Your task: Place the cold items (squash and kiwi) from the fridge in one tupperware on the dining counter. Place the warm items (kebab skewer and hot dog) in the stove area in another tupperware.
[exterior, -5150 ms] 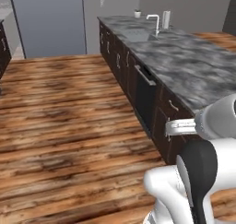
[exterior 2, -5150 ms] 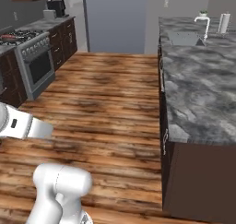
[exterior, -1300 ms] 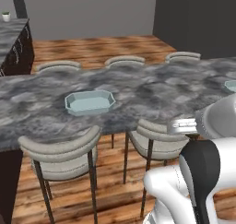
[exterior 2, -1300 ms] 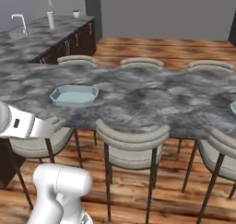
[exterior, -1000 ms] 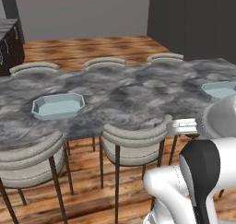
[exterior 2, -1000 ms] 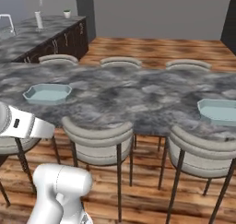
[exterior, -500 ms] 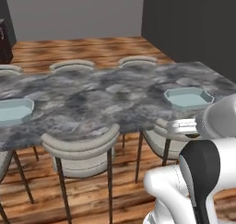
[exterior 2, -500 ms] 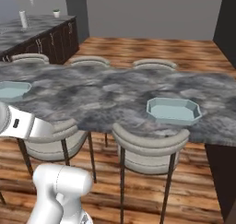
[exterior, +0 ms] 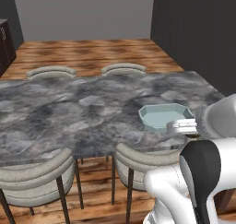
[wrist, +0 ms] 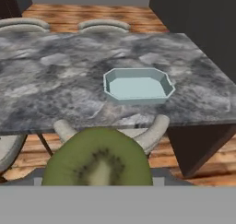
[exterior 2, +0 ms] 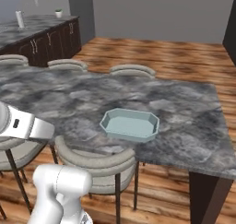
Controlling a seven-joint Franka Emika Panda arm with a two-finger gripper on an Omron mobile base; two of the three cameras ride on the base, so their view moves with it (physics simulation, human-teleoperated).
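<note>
A halved kiwi (wrist: 99, 161), green with a pale core, sits at the bottom of the hand view, held close in front of the camera and covering my fingertips. My gripper (exterior: 180, 126) hangs at the near edge of the dining counter (exterior: 69, 108) and is shut on the kiwi. A pale blue, empty tupperware (wrist: 138, 97) stands on the counter just beyond the kiwi. The same tupperware (exterior: 159, 109) lies beside my hand in the left base view and at mid-counter (exterior 2: 131, 112) in the right base view. Squash, kebab skewer and hot dog are out of view.
Grey upholstered chairs stand along the near side (exterior: 140, 161) (exterior: 34, 174) (exterior 2: 94, 165) and the far side (exterior: 123, 69) (exterior: 50, 72) of the counter. The counter ends at the right (exterior 2: 216, 126) over wooden floor. A dark kitchen counter (exterior 2: 32, 27) runs at the back left.
The base has driven from the kitchen aisle along the dining counter, so the whole scene shifted. The second tupperware has come from the right edge to in front of my hand.
</note>
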